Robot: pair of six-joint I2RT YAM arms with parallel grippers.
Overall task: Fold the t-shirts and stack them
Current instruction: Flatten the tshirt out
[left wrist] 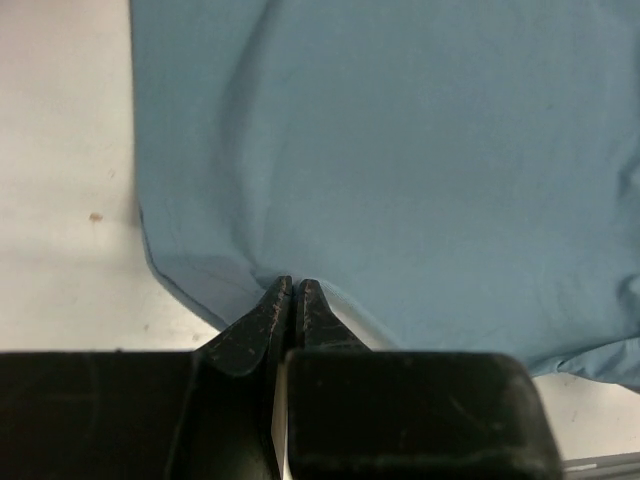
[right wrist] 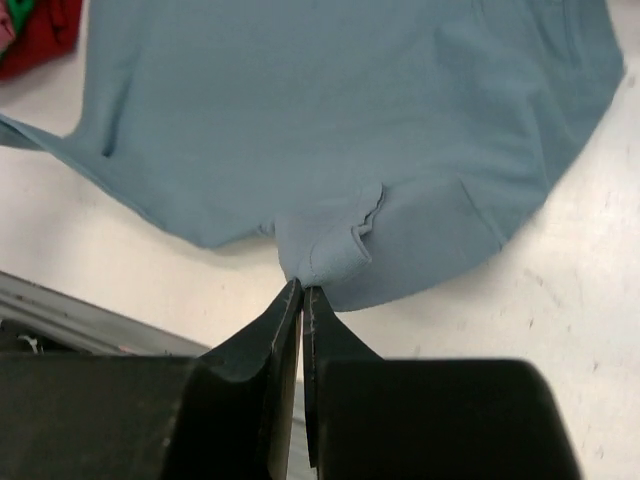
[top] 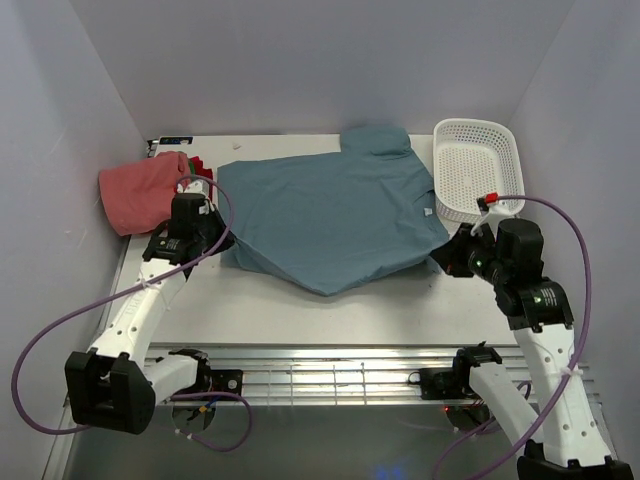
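Top external view: teal-blue t-shirt (top: pixel 330 215) lies spread on the table (top: pixel 300 310), left gripper (left wrist: pixel 293 285) and right gripper (right wrist: pixel 302 290) each pinched narrow on 1 opposite side edge, about to let go of it

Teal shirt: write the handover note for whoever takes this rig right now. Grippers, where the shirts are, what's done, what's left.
Left gripper: shut on the near-left edge of the teal shirt.
Right gripper: shut on a bunched bit of that shirt's right edge.
Where: the teal shirt lies spread across the middle of the table, unfolded. The pink shirt sits far left, with the red one and a bit of the green one beside it. The white basket is far right.
Done: the other shirts look set aside on the left.
Left: fold the teal shirt and stack it there.
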